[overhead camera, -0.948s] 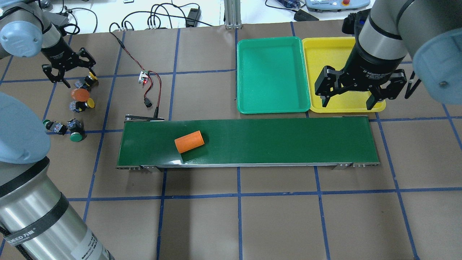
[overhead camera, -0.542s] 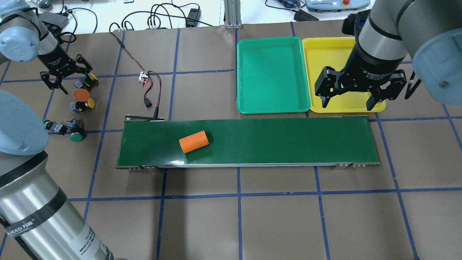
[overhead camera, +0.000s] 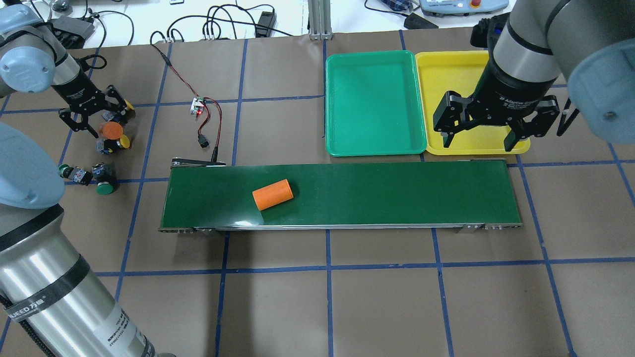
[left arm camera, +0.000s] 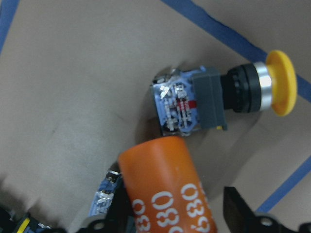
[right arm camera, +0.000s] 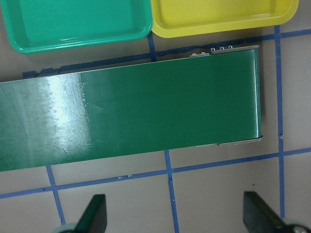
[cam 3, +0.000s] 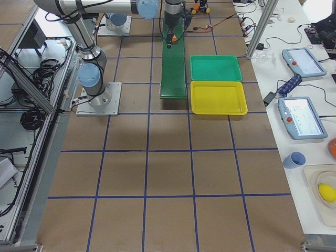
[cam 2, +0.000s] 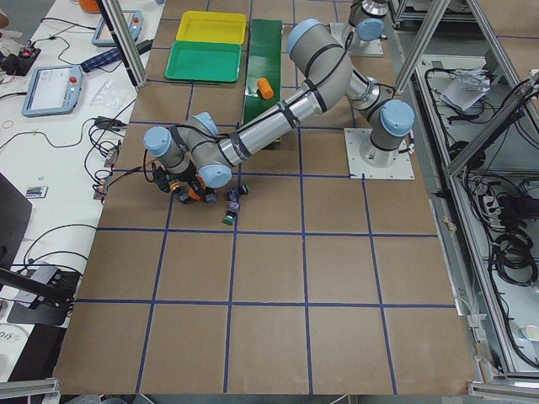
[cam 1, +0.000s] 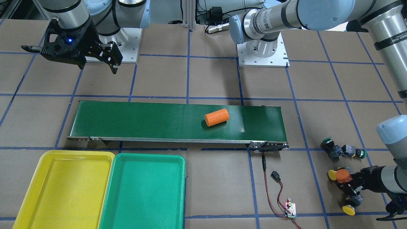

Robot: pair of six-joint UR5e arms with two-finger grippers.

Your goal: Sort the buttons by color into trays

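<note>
The worktop (overhead camera: 377, 297) carries a long belt (overhead camera: 397, 193) across the middle of the overhead view. Above it, upper right, the green tray (overhead camera: 372, 99) and yellow tray (overhead camera: 446, 74) hold no buttons. The right tool (overhead camera: 476, 145) hangs spread and empty over the belt's right end. At the left edge the left tool (overhead camera: 108, 124), spread, straddles an upright orange cylinder (overhead camera: 110, 130) between two yellow buttons (overhead camera: 118, 144). The green buttons (overhead camera: 104, 182) lie just below. Sorting looks unstarted. The next move likely means clearing that cylinder or shifting onto a yellow button.
</note>
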